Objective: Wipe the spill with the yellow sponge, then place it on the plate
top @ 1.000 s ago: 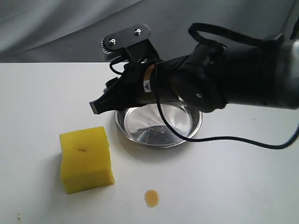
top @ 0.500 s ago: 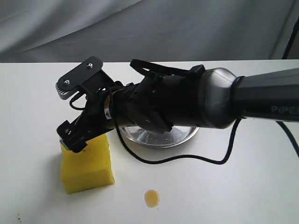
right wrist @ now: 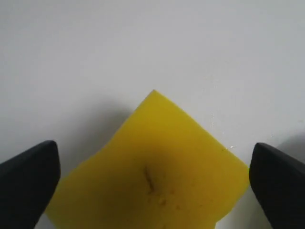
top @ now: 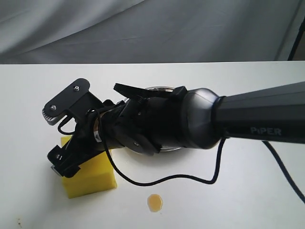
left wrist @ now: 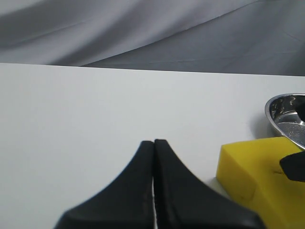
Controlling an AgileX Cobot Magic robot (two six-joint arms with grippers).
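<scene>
The yellow sponge [top: 93, 179] lies on the white table at the front left, with its brown mark [right wrist: 149, 177] facing up. My right gripper [top: 63, 163] reaches across from the right and hangs open just over it; in the right wrist view the sponge [right wrist: 157, 157] fills the space between the two black fingers [right wrist: 28, 183], which stand well apart at either side. The amber spill [top: 154, 202] sits to the sponge's right, near the front edge. The arm hides most of the steel plate [top: 157, 88]. My left gripper [left wrist: 154, 142] is shut on nothing, left of the sponge [left wrist: 252, 181] and plate [left wrist: 285, 114].
A black cable [top: 190, 179] loops from the right arm down onto the table between plate and spill. Tiny dark specks [top: 19, 222] lie at the front left corner. Grey cloth [top: 152, 28] hangs behind the table's far edge.
The right arm has swung left and down, from above the plate to over the sponge, and its open fingers now straddle the sponge. Sponge and spill have not moved.
</scene>
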